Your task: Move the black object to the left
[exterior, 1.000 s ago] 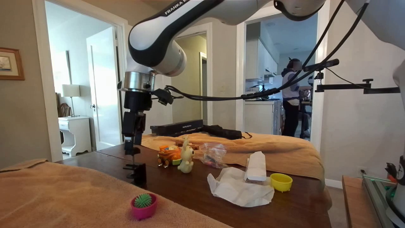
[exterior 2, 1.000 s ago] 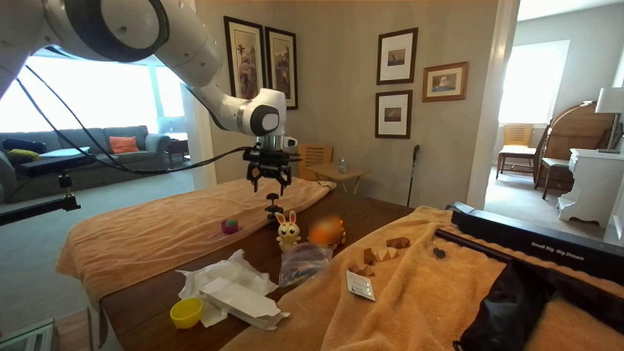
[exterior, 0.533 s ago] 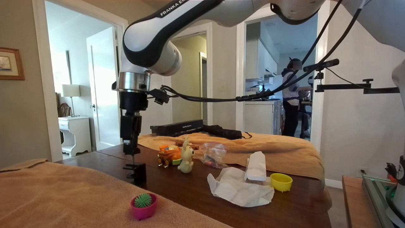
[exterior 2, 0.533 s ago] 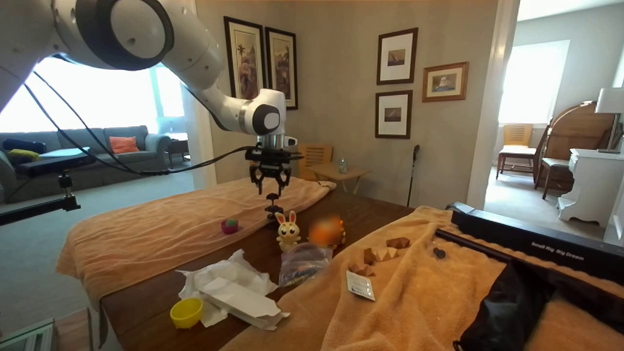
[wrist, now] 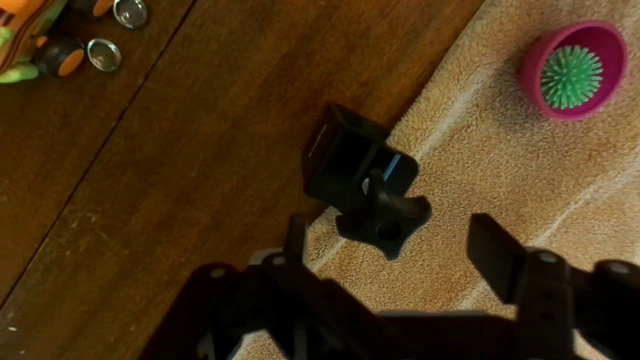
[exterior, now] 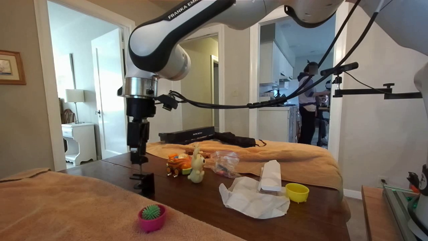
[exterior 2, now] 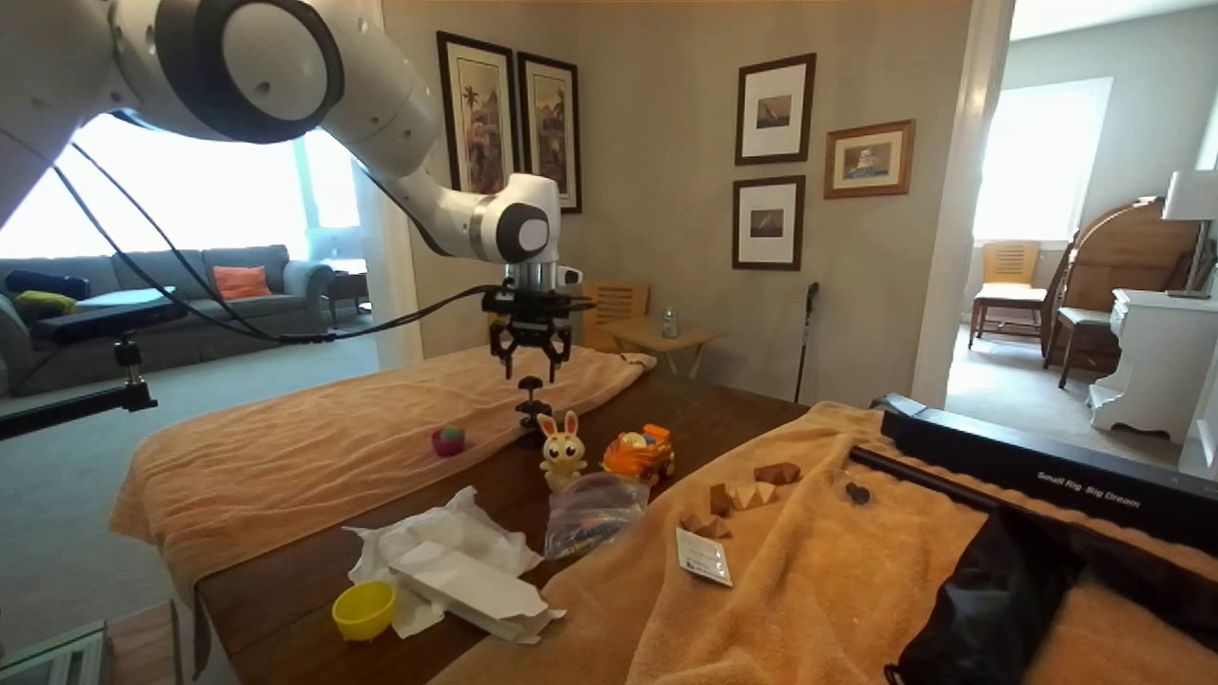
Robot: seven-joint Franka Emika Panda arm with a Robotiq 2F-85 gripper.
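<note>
Gripper is hovering over black object, fingers spread apart.

Wrist view: black object is standing mid-frame, where dark wooden surface is meeting tan cloth; its knob is showing between the two fingers, gaps on both sides. Can't tell whether tips are reaching knob height. Pink bowl is sitting on the cloth at upper right, green spiky ball resting inside. Orange toy vehicle is poking in at upper left; in an exterior view it is standing right of rabbit toy, near frame centre, plastic bag lying just below them. In both exterior views, white box is lying partly on crumpled white paper, yellow bowl sitting just beside. Person is standing in background, upper right of an exterior view.
</note>
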